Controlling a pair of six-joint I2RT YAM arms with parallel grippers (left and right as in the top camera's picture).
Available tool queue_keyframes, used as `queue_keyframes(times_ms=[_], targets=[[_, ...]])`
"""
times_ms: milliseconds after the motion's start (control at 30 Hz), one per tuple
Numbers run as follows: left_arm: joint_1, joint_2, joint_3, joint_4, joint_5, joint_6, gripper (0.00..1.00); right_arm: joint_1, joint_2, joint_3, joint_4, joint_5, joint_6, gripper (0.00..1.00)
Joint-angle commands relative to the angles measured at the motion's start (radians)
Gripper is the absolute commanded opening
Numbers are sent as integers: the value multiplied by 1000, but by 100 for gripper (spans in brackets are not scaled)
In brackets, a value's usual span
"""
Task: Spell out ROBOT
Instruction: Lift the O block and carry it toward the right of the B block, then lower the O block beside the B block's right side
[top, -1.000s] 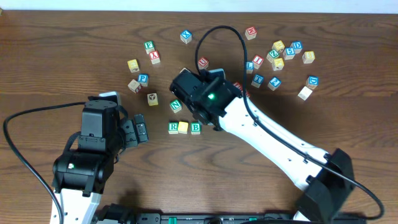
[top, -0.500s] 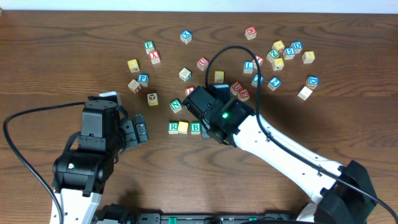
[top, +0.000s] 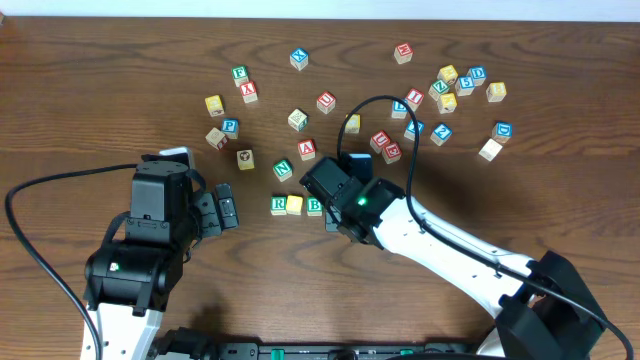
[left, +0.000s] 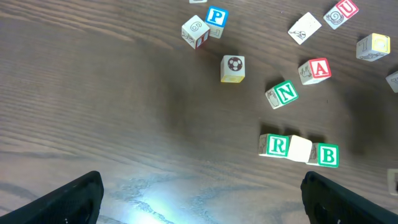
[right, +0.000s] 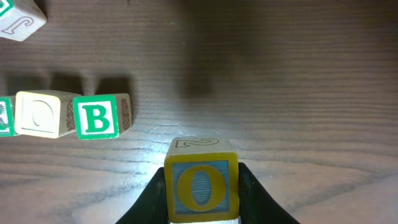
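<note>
Dark wood-grain bench fills every view, and the overhead shot adds a pale strip of wall beyond its far edge. Nearest the arms, the left claw (left: 202, 208) gapes as wide as it goes over bare wood, nothing between its fingers. The right claw (right: 201, 202) is pinched in on the O cube (right: 201, 185): yellow frame, blue face, yellow letter. Only the right wrist camera shows that grip; from overhead the arm's own wrist hides it. That cube is held clear of the wood.

Just beyond it, apart and toward the bench's left edge, runs the row: R cube (left: 276, 145), yellow-faced cube (left: 300, 149), B cube (left: 328, 155), side by side with a small gap before the B cube, near the middle of the bench. The left wrist view catches all three; the right wrist view cuts R to a sliver.

Farther out sits the green N cube (left: 285, 93), then the red A cube (left: 316, 69). Toward the far right corner, overhead alone shows the scatter, the blue T cube (top: 414, 128) among it.
</note>
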Motion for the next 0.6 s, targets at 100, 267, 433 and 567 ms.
queue_keyframes(times_ms=[100,267,433,567], targets=[[5,0,22,-2,-5,12,100,2,-6,-96,107,10,27,1],[5,0,22,-2,-5,12,100,2,3,-126,148,11,26,1],[5,0,22,-2,-5,13,100,3,43,-125,175,9,14,1],[5,0,22,-2,-5,12,100,2,69,-125,196,-3,10,1]])
